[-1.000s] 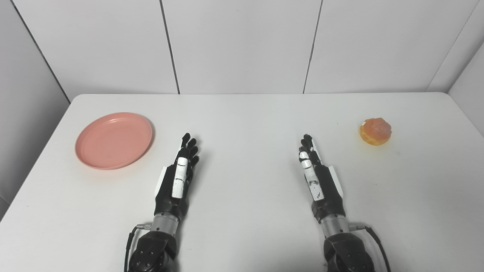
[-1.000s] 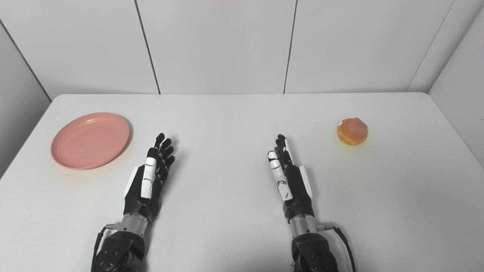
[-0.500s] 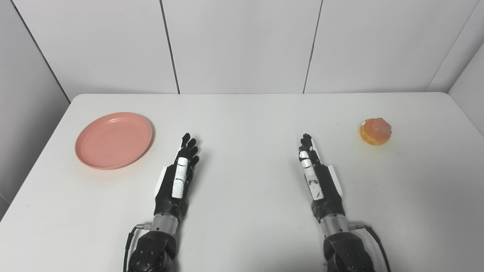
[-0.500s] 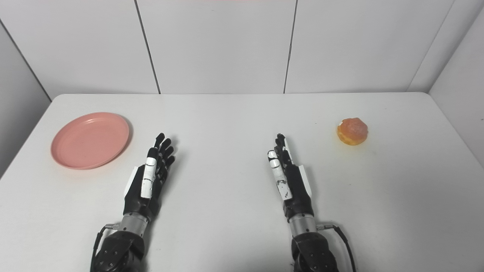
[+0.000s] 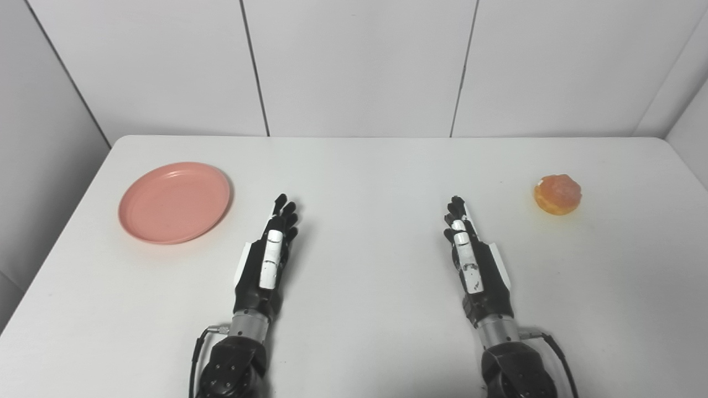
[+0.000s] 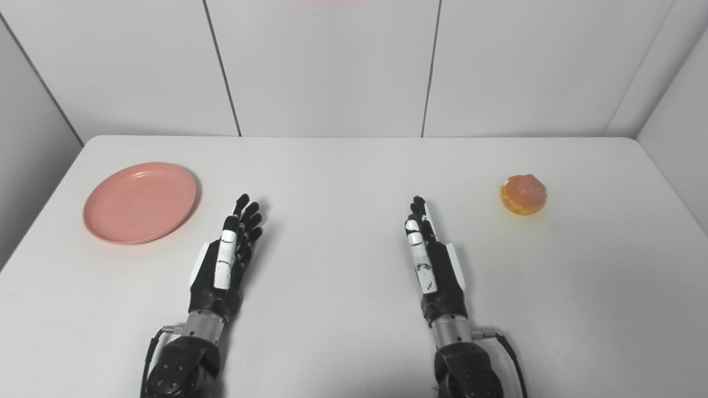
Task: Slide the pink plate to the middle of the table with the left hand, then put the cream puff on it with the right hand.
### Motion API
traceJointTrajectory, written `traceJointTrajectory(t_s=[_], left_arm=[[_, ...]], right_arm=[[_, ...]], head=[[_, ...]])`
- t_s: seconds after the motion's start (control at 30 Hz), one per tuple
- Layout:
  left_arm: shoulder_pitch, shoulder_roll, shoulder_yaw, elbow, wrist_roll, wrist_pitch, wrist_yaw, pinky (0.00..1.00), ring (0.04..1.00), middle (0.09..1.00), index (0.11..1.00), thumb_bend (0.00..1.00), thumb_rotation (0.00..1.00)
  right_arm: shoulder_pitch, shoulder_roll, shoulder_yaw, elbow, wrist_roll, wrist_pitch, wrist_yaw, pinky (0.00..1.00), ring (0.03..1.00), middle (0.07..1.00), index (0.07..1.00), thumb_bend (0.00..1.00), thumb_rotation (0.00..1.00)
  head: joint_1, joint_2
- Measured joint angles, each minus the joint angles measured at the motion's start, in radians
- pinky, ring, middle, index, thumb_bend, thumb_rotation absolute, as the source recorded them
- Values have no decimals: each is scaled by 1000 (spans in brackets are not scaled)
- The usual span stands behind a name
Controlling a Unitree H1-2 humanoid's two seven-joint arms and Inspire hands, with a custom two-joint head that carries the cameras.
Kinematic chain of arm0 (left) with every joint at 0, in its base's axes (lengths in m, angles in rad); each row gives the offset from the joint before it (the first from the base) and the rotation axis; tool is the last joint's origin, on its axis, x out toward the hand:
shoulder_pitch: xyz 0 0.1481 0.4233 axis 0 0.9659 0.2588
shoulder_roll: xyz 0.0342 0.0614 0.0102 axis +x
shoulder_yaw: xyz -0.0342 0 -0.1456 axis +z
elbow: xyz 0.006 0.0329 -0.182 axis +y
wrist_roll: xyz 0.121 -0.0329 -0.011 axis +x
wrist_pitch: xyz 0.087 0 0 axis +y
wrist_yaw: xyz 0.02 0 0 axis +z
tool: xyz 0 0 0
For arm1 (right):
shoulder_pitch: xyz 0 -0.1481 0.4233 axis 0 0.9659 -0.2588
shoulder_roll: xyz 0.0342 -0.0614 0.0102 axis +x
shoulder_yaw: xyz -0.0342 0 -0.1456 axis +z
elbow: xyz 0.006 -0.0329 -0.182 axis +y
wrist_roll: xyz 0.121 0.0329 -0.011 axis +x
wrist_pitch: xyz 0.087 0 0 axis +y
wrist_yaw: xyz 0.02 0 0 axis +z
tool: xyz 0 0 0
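Surface [image 5: 365, 166] holds one pink plate [image 5: 174, 202], one cream puff [image 5: 557, 194]; left hand [image 5: 265, 260] and right hand [image 5: 475, 262] both spread, empty, no readable writing.

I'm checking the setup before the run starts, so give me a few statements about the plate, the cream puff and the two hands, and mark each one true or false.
1. The pink plate lies at the table's left side. True.
2. The cream puff sits on the plate. False: it lies on the bare table at the right, far from the plate.
3. The left hand touches the plate. False: it is apart from it, nearer the middle.
4. The right hand holds nothing, fingers extended. True.
5. The plate is empty. True.
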Motion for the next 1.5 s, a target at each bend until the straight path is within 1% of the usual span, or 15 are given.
traceJointTrajectory(t_s=[0.07,0.1,0.17,0.33,0.4,0.5,0.6,0.7,0.8,0.93,1.13,1.2,1.23,1.37,1.5], left_arm=[[5,0,-20,0,12,-4,1,999,997,999,986,656,1000],[7,2,-25,3,15,-14,-1,1000,999,1000,988,660,1000],[5,0,-32,17,31,-36,3,1000,1000,1000,990,654,1000],[-19,-8,-59,64,65,-80,9,1000,1000,1000,998,644,1000],[-24,-21,-59,73,64,-82,10,1000,1000,1000,996,649,1000],[-25,-28,-57,74,62,-82,9,1000,1000,1000,999,655,1000],[-30,-28,-52,83,46,-91,3,1000,995,993,985,657,990],[-41,-39,-21,95,26,-115,16,1000,976,971,949,680,955],[-46,-47,7,91,26,-107,38,1000,991,982,973,714,994],[-57,-16,28,89,22,-91,32,1000,1000,997,990,752,1000],[-117,51,120,82,-18,-69,38,1000,974,963,952,773,1000],[-137,72,151,60,-27,-60,47,971,937,927,924,812,1000],[-147,77,165,53,-28,-58,56,947,919,912,910,830,1000],[-184,86,223,53,-57,-57,84,915,895,891,893,829,1000],[-206,110,263,60,-82,-57,96,938,882,872,875,840,1000]], right_arm=[[-1,-16,-10,0,32,0,23,1000,1000,1000,1000,563,993],[0,-23,-19,0,48,0,32,1000,1000,1000,999,578,984],[0,-37,-40,2,79,0,45,1000,1000,1000,1000,619,964],[-14,-56,-46,37,110,0,72,1000,1000,1000,1000,650,937],[-17,-56,-46,44,115,-1,78,1000,1000,1000,1000,675,923],[-26,-56,-50,56,115,-25,80,1000,1000,1000,1000,657,913],[-30,-59,-53,62,112,-25,80,1000,1000,1000,1000,663,905],[-32,-59,-53,66,113,-26,86,1000,1000,1000,1000,659,905],[-33,-57,-52,66,113,-28,91,1000,1000,1000,1000,642,909],[-34,-56,-50,64,104,-38,91,1000,1000,1000,1000,629,914],[-30,-49,-50,54,69,-38,72,1000,1000,1000,1000,605,915],[-29,-43,-53,52,63,-38,62,1000,1000,1000,998,589,926],[-29,-41,-55,51,60,-38,57,1000,1000,1000,1000,579,933],[-29,-42,-51,51,53,-42,55,1000,1000,1000,1000,577,932],[-29,-42,-51,49,52,-42,56,1000,1000,1000,1000,594,930]], head=[[1,0],[69,-24],[80,-32],[85,-42],[82,-45],[80,-46],[73,-52],[63,-54],[57,-55],[42,-51],[30,-49],[30,-48],[30,-48],[34,-46],[40,-45]])
